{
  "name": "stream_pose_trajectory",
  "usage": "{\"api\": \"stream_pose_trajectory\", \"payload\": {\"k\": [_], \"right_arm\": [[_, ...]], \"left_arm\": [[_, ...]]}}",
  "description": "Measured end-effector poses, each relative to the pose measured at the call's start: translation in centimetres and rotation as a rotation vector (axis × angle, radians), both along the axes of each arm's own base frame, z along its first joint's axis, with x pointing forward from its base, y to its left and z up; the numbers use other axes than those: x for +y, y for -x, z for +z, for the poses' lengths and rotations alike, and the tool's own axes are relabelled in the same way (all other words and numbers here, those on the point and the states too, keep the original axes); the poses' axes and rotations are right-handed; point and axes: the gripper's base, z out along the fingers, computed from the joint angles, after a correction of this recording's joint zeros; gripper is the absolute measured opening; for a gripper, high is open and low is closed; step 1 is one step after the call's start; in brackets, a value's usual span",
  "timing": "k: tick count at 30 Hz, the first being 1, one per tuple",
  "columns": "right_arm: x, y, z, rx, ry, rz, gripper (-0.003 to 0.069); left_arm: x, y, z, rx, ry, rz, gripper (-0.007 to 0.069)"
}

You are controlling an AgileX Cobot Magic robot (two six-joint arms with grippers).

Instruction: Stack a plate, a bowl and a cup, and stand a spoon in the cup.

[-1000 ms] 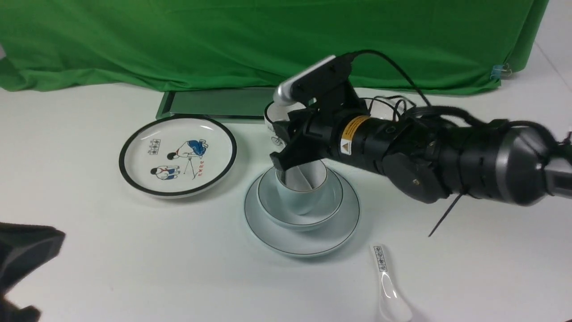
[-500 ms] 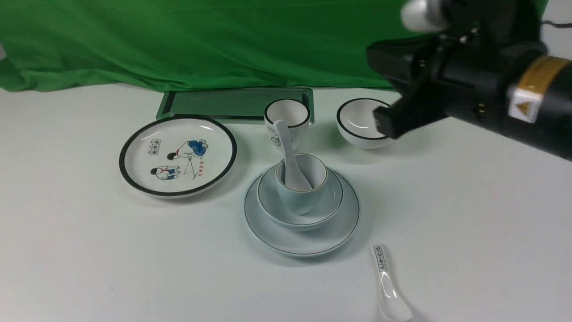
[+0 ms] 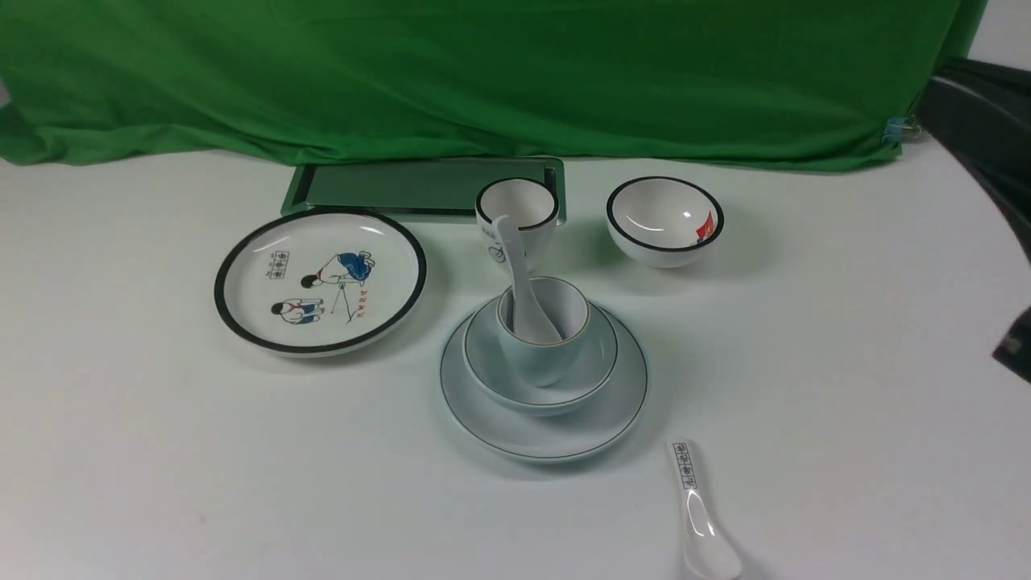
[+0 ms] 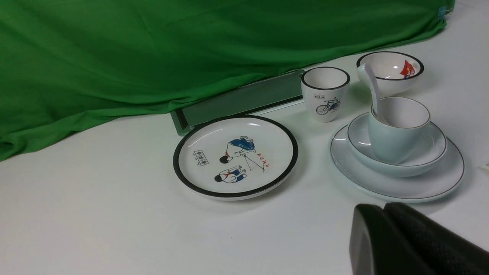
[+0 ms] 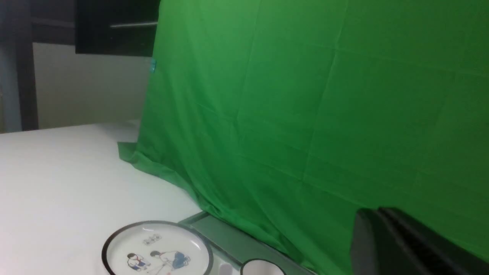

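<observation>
Front view: plate (image 3: 544, 439) on counter (image 3: 161, 467), bowl (image 3: 600, 358) on it, cup (image 3: 536, 362) in bowl, spoon (image 3: 515, 258) standing in cup with its handle leaning over the rim. Seen only here: lettered spoon (image 3: 699, 515), near the plate.
Left wrist view: left pincer (image 4: 376, 210) together, empty. The spoon's lean shows clearest here.
Right wrist view: right pincer (image 5: 376, 214) together, empty. The stack is not in view.
Risk: a knock to the overhanging handle would likely tip the spoon or cup.

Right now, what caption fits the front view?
The spoon stands in the cup, stacked on bowl and plate, beside a cartoon plate.
</observation>
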Motion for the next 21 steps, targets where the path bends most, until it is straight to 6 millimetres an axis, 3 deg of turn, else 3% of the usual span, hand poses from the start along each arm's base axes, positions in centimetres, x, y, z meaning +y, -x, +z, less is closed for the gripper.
{"api": "stream_pose_trajectory", "payload": {"k": [9,12,21], "right_arm": [[-0.2,0.1,-0.4,0.030,0.022,-0.011,0.0039],[-0.4,0.3,-0.3,0.040,0.023,-0.016,0.0013],[-3.7,3.7,-1.5,0.201,-0.008,-0.084,0.0007]], "left_arm": [[0.0,0.0,0.0,0.000,0.000,0.000,-0.0032],[0.0,0.0,0.0,-0.001,0.000,0.000,-0.0031],[0.0,0.0,0.0,-0.001,0.000,0.000,-0.0031]]}}
